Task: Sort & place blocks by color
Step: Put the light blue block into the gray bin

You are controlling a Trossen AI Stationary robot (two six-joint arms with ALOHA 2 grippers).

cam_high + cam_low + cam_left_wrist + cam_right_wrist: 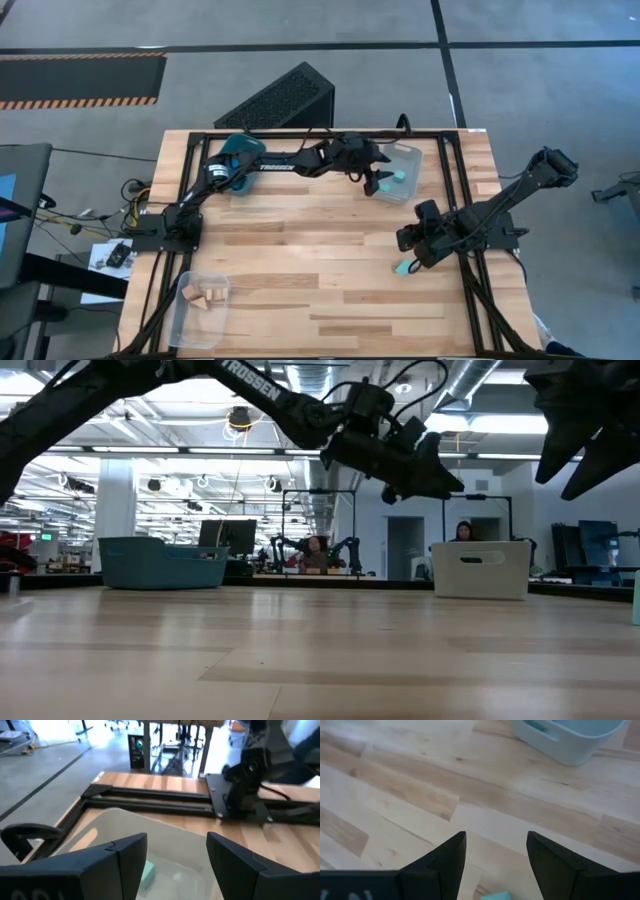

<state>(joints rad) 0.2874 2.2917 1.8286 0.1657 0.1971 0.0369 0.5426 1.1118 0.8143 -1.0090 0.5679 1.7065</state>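
Observation:
My left gripper point(177, 840) hangs open over the clear bin point(402, 160) at the table's far right, with nothing between its fingers. A light cyan block point(147, 872) lies on that bin's floor, below the fingers. My right gripper point(496, 837) is open above the table at the right, slanting down. A second light cyan block point(403, 268) rests flat on the wood just near of it, and its edge point(495, 896) shows below the fingers. Tan blocks point(205, 296) lie in another clear bin point(190, 325) at the near left.
A teal bin point(240, 158) stands at the far left, under my left arm. Black frame rails point(150, 800) run along the table's far and side edges. Bare wood point(300, 240) fills the middle. People sit at desks in the room beyond.

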